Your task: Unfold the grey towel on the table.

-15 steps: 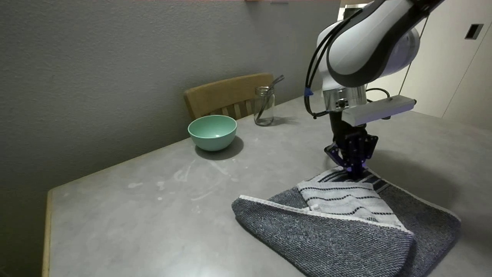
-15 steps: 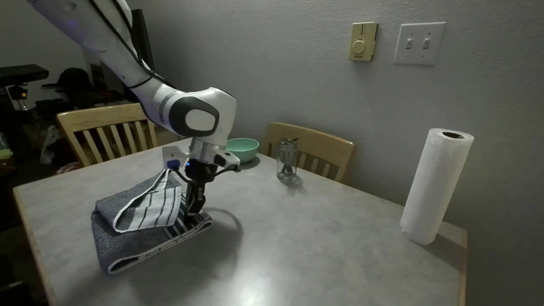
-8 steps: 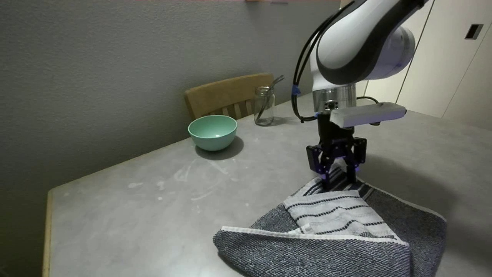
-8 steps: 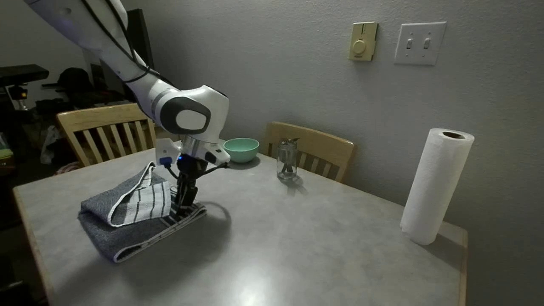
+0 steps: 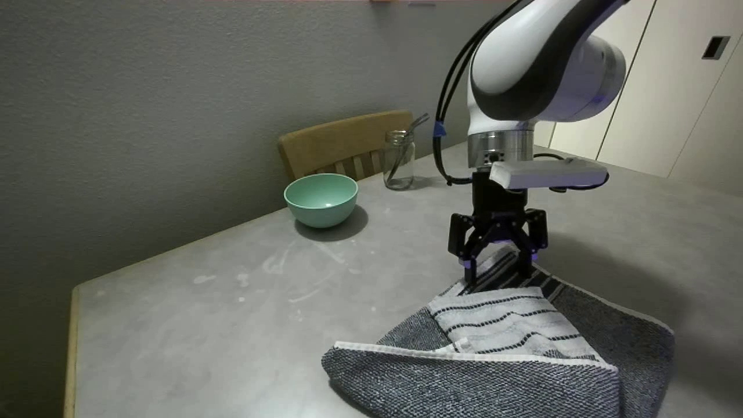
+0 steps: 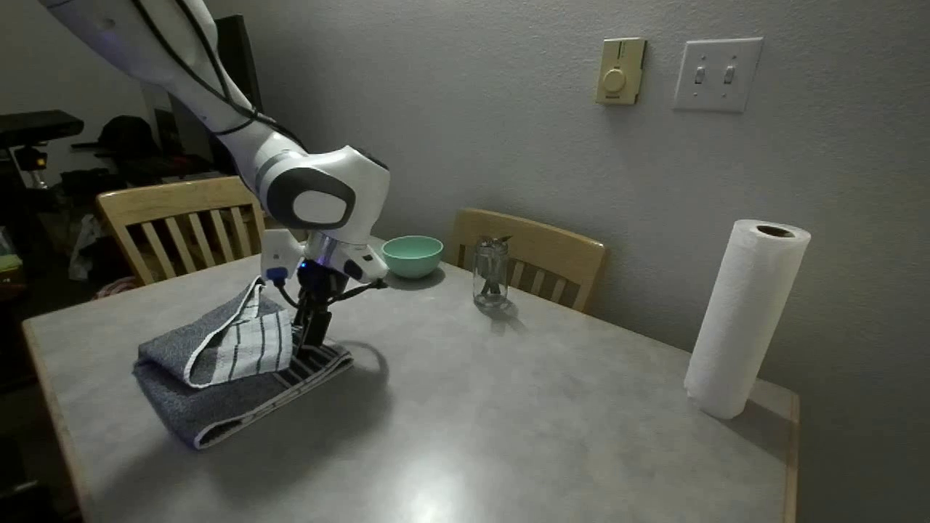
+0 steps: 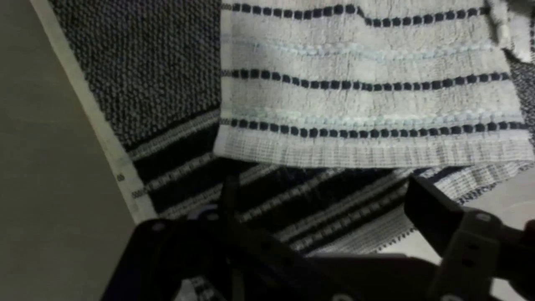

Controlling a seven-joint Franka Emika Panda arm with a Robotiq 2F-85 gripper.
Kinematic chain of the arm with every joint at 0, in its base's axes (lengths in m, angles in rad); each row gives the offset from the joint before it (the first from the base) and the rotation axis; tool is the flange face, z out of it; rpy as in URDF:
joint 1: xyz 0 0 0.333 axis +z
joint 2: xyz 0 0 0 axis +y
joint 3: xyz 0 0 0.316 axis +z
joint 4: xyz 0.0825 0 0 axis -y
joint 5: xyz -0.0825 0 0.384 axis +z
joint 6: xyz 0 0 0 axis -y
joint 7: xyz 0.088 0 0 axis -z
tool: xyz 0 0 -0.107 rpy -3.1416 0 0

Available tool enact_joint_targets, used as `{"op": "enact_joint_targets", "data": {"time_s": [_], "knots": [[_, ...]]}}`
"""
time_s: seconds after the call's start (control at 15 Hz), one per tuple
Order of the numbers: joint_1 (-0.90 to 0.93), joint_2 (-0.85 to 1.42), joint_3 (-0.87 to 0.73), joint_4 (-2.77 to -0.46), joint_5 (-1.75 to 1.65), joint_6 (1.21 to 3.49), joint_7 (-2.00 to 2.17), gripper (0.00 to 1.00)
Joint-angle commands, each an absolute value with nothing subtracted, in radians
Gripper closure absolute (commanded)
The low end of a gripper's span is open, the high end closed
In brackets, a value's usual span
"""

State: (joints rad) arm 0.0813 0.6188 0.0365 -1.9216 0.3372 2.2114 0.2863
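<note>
The grey towel [image 5: 482, 386] lies partly folded on the table [image 5: 203, 331]. One flap is turned back, showing its pale striped side [image 7: 368, 100] over the dark stripes of the layer below. My gripper [image 5: 497, 274] stands open just over the dark-striped end of the towel, in an exterior view. In the wrist view the fingers [image 7: 432, 209] are spread wide, and striped cloth lies flat beneath the gap with nothing pinched. Another exterior view shows the gripper [image 6: 311, 343] above the towel's striped corner; whether the tips touch the cloth I cannot tell.
A teal bowl [image 5: 322, 200] and a glass jar [image 5: 399, 159] with utensils stand near the wall-side edge of the table, before a wooden chair [image 6: 538, 247]. A paper towel roll [image 6: 748, 319] stands at the table's far corner. A second chair [image 6: 182, 225] is behind.
My gripper has gone from shut on the striped end to wide open and risen slightly. The towel first shifted along with it, nearer the camera in an exterior view, and then stayed still.
</note>
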Motion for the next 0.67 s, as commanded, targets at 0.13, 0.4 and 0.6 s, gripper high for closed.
{"op": "enact_joint_targets", "data": {"time_s": [0.13,0.4,0.6], "knots": [[0.037,0.594,0.091,-1.946,0.431,2.222,0.205,0.0],[0.025,0.589,0.114,-1.947,0.486,2.212,0.171,0.0],[0.024,0.587,0.13,-1.947,0.514,2.209,0.151,0.0]]}}
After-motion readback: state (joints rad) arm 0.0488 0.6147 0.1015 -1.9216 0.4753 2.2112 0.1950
